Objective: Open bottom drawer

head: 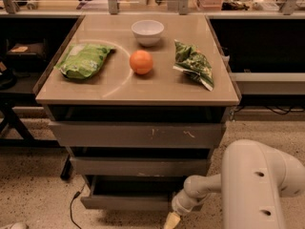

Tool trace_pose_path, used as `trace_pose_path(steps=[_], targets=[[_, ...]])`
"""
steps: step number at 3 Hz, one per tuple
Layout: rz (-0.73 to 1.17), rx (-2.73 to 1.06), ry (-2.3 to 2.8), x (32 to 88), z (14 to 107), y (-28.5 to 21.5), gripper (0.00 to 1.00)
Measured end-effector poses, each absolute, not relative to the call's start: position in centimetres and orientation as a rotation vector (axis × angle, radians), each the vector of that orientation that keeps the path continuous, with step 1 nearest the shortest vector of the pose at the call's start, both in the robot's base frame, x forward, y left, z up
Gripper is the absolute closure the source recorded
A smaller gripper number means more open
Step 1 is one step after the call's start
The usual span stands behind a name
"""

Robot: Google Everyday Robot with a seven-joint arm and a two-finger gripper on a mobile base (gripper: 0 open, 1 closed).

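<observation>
The bottom drawer (pixel 126 202) is the narrowest grey front, lowest under the table, and it stands out a little with a dark gap above it. Above it are the mid-width drawer (pixel 138 167) and the widest drawer (pixel 136 135) with pale scratches. My gripper (pixel 171 220) hangs at the bottom drawer's right front corner, on a white arm (pixel 257 185) coming in from the lower right. Its pale yellowish tip points down toward the floor.
On the tabletop (pixel 138 87) lie a green bag (pixel 83 60), an orange (pixel 141 62), a white bowl (pixel 147 31) and a dark green snack bag (pixel 193 63). A black cable (pixel 72 209) runs on the speckled floor at the lower left. Shelving stands at left and right.
</observation>
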State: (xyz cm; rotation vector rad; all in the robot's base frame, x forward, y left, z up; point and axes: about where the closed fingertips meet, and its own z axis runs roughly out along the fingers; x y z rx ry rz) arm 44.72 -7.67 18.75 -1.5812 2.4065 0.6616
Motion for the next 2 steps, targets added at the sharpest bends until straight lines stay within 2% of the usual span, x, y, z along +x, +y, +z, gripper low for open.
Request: trace_pose_path(steps=[2], targets=[[0.894, -1.592, 2.488, 34.7, 21.9, -9.4, 0.0]])
